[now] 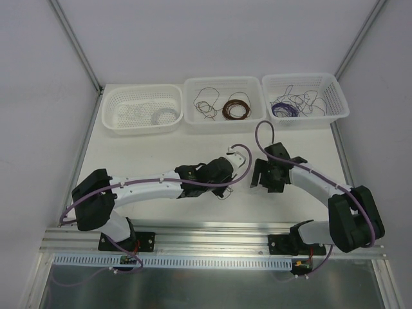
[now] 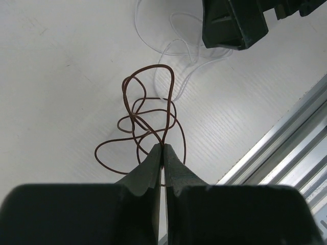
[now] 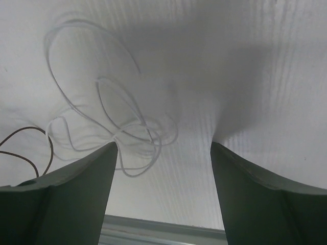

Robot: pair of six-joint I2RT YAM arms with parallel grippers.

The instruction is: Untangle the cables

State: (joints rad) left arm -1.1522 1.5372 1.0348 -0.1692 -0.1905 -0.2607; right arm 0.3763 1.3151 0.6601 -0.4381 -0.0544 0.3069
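Note:
The cables lie on the white table between my two grippers. In the left wrist view a thin dark brown wire point(image 2: 148, 120) makes scribbly loops, and a pale grey wire point(image 2: 180, 48) loops just beyond it. My left gripper point(image 2: 163, 147) is shut on the brown wire at its near end. It also shows in the top view point(image 1: 226, 188). My right gripper point(image 3: 163, 145) is open and empty, low over the table. The pale grey wire point(image 3: 115, 127) lies by its left finger, and a bit of brown wire point(image 3: 30, 148) shows at the far left. In the top view the right gripper point(image 1: 265, 183) is just right of the left one.
Three white baskets stand along the back. The left one point(image 1: 109, 119) holds a white coil point(image 1: 164, 116). The middle one point(image 1: 222, 80) holds a round brown coil point(image 1: 235, 108) and loose dark wire. The right one point(image 1: 299, 76) holds purple wires point(image 1: 286, 108). An aluminium rail point(image 1: 212, 233) runs along the near edge.

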